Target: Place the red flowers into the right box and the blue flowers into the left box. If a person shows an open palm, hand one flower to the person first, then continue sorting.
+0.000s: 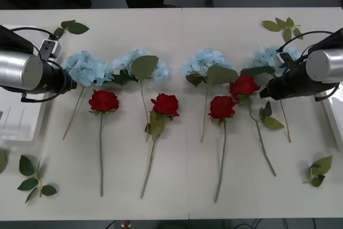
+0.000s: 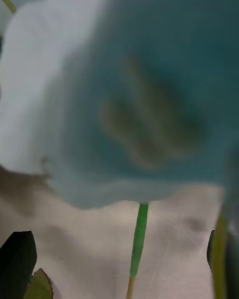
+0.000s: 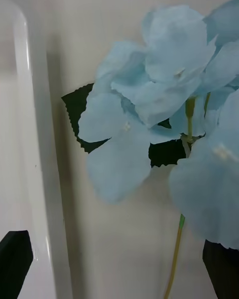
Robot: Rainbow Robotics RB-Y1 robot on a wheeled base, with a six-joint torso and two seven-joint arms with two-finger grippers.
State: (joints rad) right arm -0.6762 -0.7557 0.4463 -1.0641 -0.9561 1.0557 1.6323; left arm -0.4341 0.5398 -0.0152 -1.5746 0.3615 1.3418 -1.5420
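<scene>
Blue petals crowd both wrist views. Left hand [image 3: 119, 264] open, holding nothing, at the leftmost blue flower [image 1: 88, 68], left box [image 1: 21, 119] just beside it. Stem runs from the bloom toward the near table [image 1: 177, 197] edge. Right hand [image 1: 266, 88] at the rightmost blue flower [image 1: 266, 56]; can't tell its opening. All red flowers [image 1: 104, 100] unsorted mid-table. Left arm likely goes first.

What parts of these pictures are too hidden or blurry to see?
- Right claw: front view, the dark wrist hides its fingers.
- Rightmost blue flower: right wrist view, a close blur.
- Left box and right box: front view, cut by the edges.
- Left claw: front view, fingers hidden too.
</scene>
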